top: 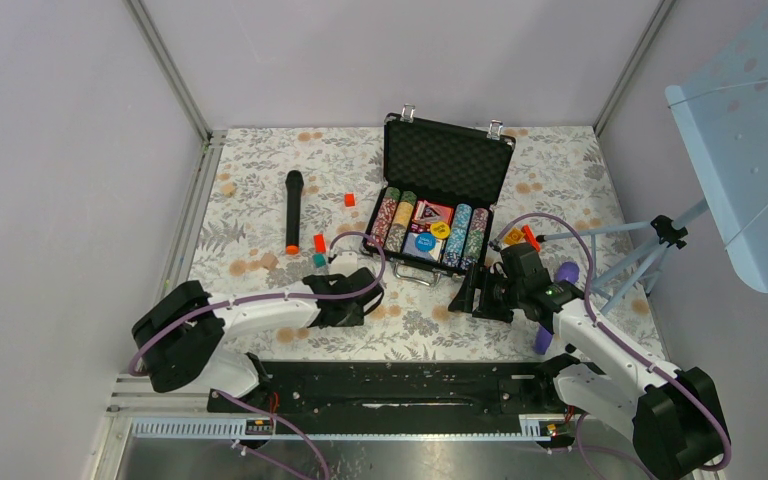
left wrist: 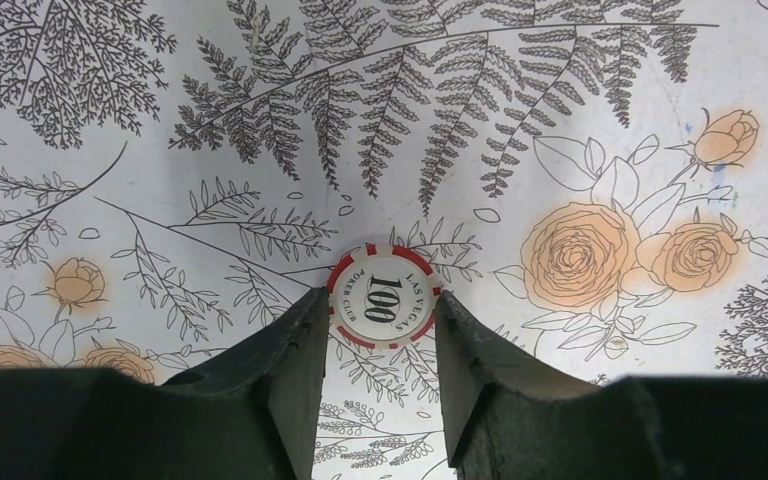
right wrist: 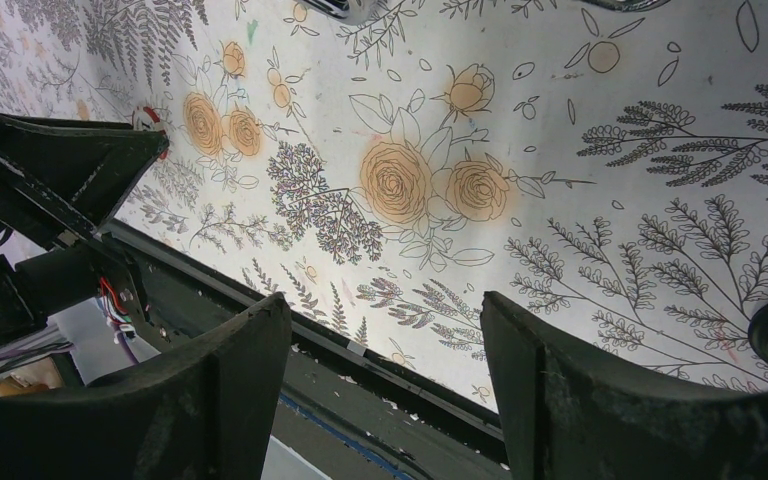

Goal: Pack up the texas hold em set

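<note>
A red-and-white poker chip (left wrist: 380, 296) lies flat on the floral desk (left wrist: 100, 200) between the left gripper (left wrist: 380, 304)'s narrow jaws (pinched or merely flanked, cannot tell), short of the open briefcase (top: 447, 160); the right gripper (right wrist: 385, 322)'s jaws gape wide, empty, above bare desk near its front edge.

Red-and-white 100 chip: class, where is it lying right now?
Left wrist view: the chip lies flat on the floral tablecloth between the fingers of the left hand, near-left of the open case.
</note>
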Robot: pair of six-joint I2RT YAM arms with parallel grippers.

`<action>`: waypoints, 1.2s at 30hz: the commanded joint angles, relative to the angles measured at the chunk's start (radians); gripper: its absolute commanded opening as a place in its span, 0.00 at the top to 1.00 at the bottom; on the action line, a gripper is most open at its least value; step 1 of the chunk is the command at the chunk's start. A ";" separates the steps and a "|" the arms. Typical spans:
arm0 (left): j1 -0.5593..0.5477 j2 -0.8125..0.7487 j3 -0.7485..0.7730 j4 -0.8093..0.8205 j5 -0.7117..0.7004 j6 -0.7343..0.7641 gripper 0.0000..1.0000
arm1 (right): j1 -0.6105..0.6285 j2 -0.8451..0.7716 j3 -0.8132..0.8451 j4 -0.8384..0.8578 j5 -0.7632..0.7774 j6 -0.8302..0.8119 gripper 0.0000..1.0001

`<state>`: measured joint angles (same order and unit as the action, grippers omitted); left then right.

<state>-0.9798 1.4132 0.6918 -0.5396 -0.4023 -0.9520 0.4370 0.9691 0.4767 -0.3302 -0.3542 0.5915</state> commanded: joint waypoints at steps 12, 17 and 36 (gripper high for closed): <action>-0.007 -0.053 0.064 -0.086 0.019 0.065 0.65 | 0.022 0.051 0.075 0.061 -0.048 0.006 0.23; -0.010 -0.068 0.076 -0.100 0.013 0.066 0.65 | 0.055 0.078 0.101 0.077 -0.046 0.011 0.23; 0.125 -0.112 -0.074 -0.055 0.021 0.046 0.42 | 0.086 0.094 0.086 0.105 -0.040 0.022 0.23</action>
<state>-0.8597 1.2839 0.6292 -0.6498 -0.3992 -0.9161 0.5110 1.0637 0.5468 -0.2489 -0.3840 0.6079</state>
